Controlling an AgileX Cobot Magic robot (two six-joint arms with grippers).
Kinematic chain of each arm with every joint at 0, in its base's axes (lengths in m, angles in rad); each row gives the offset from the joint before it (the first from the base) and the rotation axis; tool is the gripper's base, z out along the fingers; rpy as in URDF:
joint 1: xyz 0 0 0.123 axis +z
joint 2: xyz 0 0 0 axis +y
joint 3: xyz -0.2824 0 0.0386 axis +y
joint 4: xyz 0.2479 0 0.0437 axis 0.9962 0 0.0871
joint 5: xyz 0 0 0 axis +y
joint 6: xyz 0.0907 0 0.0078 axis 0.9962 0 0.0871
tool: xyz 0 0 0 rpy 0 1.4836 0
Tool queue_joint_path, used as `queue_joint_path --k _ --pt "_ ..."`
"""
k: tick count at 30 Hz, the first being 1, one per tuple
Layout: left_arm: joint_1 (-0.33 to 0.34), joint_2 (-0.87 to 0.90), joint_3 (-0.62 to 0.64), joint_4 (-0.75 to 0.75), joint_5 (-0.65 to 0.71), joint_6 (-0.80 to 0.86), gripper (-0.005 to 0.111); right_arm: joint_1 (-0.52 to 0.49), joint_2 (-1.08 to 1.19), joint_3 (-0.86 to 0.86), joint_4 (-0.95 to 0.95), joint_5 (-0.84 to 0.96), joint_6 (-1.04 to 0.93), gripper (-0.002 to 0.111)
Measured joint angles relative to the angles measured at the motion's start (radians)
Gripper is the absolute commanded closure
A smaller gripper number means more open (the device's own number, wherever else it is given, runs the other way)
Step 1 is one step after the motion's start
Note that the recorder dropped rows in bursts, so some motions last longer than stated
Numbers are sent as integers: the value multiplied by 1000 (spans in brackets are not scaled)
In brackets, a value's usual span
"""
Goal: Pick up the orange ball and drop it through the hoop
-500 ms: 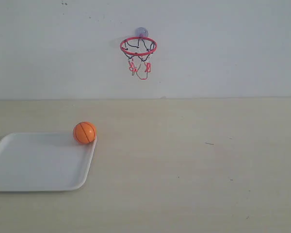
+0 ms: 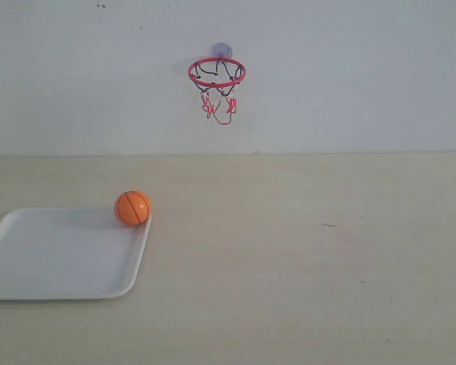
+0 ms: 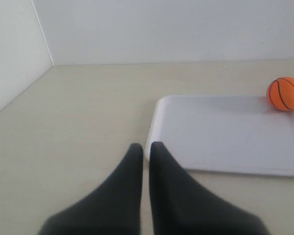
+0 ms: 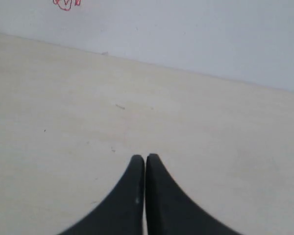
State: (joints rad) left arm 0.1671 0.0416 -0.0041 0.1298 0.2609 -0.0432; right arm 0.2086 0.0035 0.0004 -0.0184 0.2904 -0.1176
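The orange ball (image 2: 132, 207) rests at the far right corner of the white tray (image 2: 61, 258); the left wrist view also shows the ball (image 3: 284, 93) on the tray (image 3: 225, 134). High on the back wall hangs the hoop (image 2: 216, 73) with its red ring and stringy net; only a scrap of its red net (image 4: 66, 4) shows in the right wrist view. My left gripper (image 3: 146, 147) is shut and empty, its dark fingers just short of the tray's near corner, far from the ball. My right gripper (image 4: 145, 158) is shut and empty over bare table. Neither gripper appears in the exterior view.
A pale wooden table (image 2: 304, 251) meets a white back wall (image 2: 349, 76). A side wall (image 3: 14, 49) stands beyond the table's left end in the left wrist view. Small dark specks mark the tabletop on the right.
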Motion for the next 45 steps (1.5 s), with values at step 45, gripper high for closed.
queue_joint_path --k 45 --pt "0 0 0 0 0 0 103 21 1159 -542 65 -580 262 109"
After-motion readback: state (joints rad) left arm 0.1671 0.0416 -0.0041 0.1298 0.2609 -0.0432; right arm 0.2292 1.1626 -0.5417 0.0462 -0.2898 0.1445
